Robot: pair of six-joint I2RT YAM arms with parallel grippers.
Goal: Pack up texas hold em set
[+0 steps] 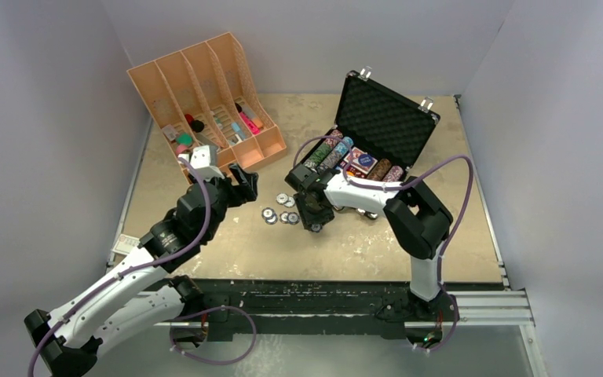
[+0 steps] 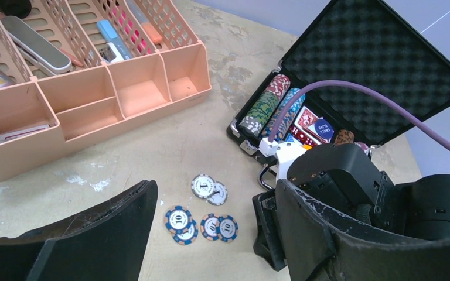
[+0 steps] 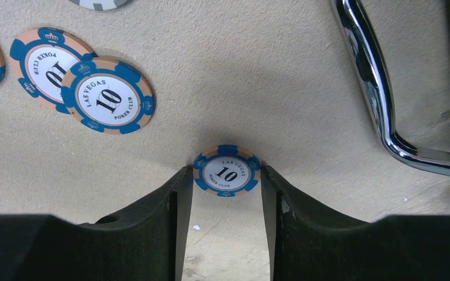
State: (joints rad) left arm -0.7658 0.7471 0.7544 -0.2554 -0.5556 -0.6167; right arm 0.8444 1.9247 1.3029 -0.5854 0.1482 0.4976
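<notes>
The black briefcase (image 1: 386,118) stands open at the back right, its foam lid up, with rows of striped chips (image 1: 330,153) and card decks (image 1: 361,162) in its base. Several loose blue "10" and grey "1" poker chips (image 1: 281,210) lie on the table in front of it; they also show in the left wrist view (image 2: 202,218). My right gripper (image 1: 314,221) points down just right of them, shut on one blue "10" chip (image 3: 227,171) by its edges. My left gripper (image 1: 243,184) is open and empty, left of the loose chips (image 2: 211,234).
The orange slotted organiser (image 1: 204,94) with pens and small items stands at the back left. The briefcase's silver handle (image 3: 375,105) lies close to the right of my right gripper. A small card (image 1: 126,243) lies at the table's left edge. Grey walls enclose three sides.
</notes>
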